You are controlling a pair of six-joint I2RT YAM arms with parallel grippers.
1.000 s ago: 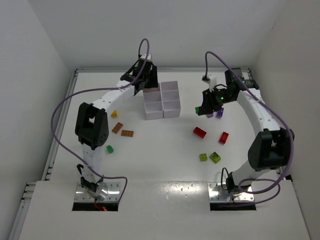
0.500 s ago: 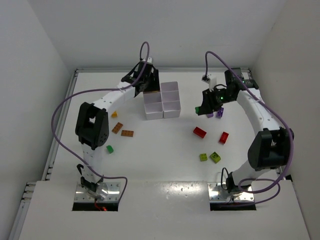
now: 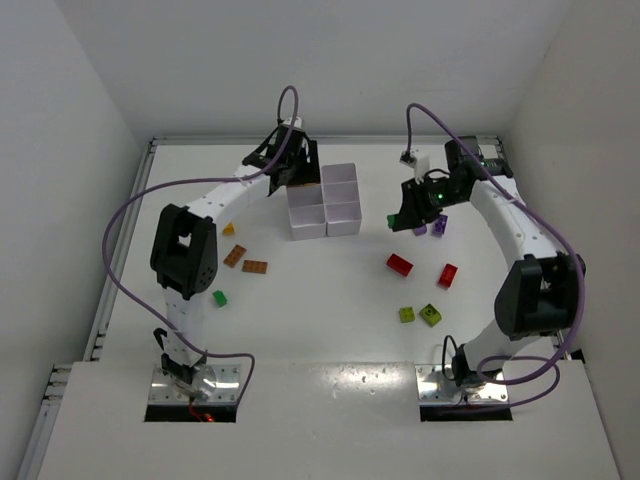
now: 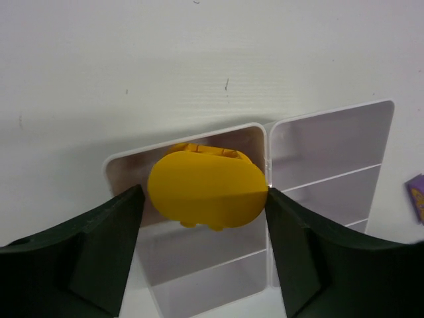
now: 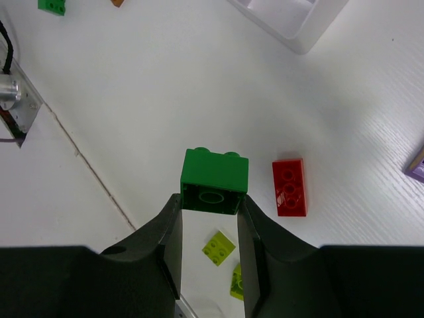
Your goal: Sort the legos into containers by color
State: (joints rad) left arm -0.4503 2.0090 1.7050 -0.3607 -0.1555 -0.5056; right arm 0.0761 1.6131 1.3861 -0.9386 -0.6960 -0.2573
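The left gripper [image 4: 204,199] is releasing a yellow brick [image 4: 207,185] from wide-open jaws over the tray [image 4: 331,139] at frame centre, while the right gripper [image 5: 209,202] is pinching a green brick [image 5: 214,177] in narrow jaws mid-frame (both probably light, stiff, slick plastic, best squeezed across flat sides).

You get nothing readable here: no text, label, brand, number or sign is legible in any of the three views. The studs on the small red plastic brick [image 5: 289,187] in the right wrist view are too small to show any lettering.
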